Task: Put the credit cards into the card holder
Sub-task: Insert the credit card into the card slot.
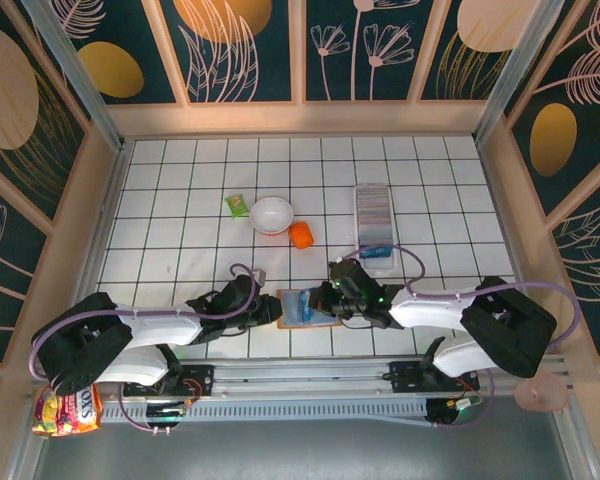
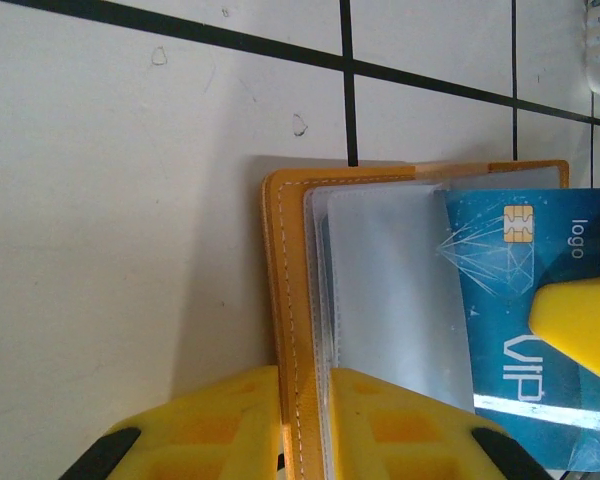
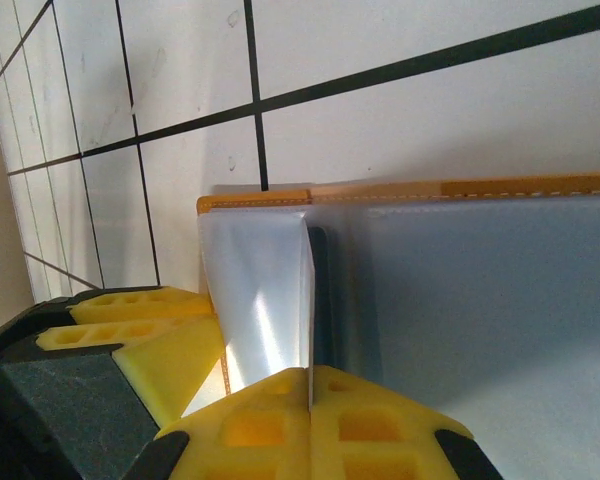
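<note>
A tan-orange wallet (image 1: pixel 298 310) lies open on the tiles between the two arms. My left gripper (image 2: pixel 305 385) (image 1: pixel 273 309) is shut on its stitched edge (image 2: pixel 285 300) together with the clear sleeves. A blue credit card (image 2: pixel 520 330) with a chip and VIP lettering sticks partly out of a sleeve. My right gripper (image 3: pixel 310 385) (image 1: pixel 325 300) is shut on this card, which looks glossy and pale edge-on (image 3: pixel 260 290) in the right wrist view. A slotted tray (image 1: pixel 374 215) stands farther back on the right, with a blue card (image 1: pixel 377 248) in its near end.
A white bowl (image 1: pixel 271 214), a green packet (image 1: pixel 238 204) and a small orange object (image 1: pixel 301 235) sit behind the wallet. A snack bag (image 1: pixel 65 410) lies off the table at the near left. Wooden walls (image 1: pixel 300 118) ring the tiled surface.
</note>
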